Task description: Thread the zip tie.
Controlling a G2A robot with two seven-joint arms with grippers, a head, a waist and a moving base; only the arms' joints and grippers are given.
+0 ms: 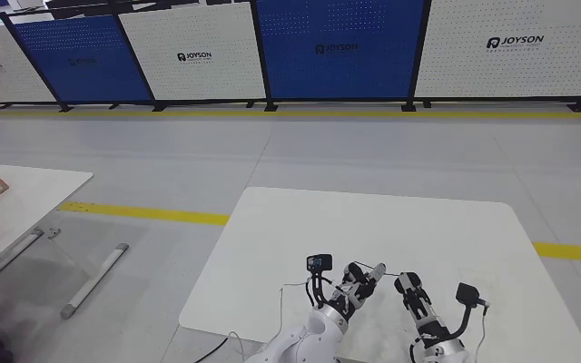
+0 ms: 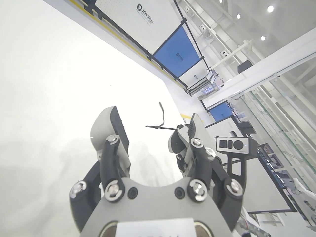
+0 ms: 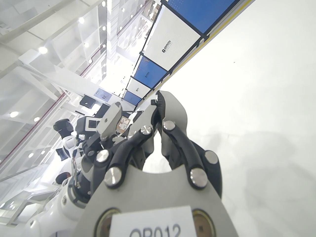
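A thin black zip tie [image 2: 160, 127] sticks out level above the white table [image 1: 381, 227], with one end bent upward. My right gripper [image 3: 158, 97] is shut on its other end, and a small black piece [image 3: 153, 102] shows at the closed tips. In the left wrist view the right gripper [image 2: 179, 130] sits just behind one left finger. My left gripper [image 2: 154, 112] is open, its pads wide apart, and the tie's free end lies beyond the gap between them. In the top view both grippers [image 1: 363, 277] [image 1: 406, 281] are close together near the table's front edge, with the zip tie [image 1: 368, 265] just past them.
The white table stretches bare beyond the grippers to its far edge. A second white table [image 1: 36, 195] stands at the left across the floor. Blue and white pegboard panels [image 1: 336, 45] line the back behind a yellow floor line.
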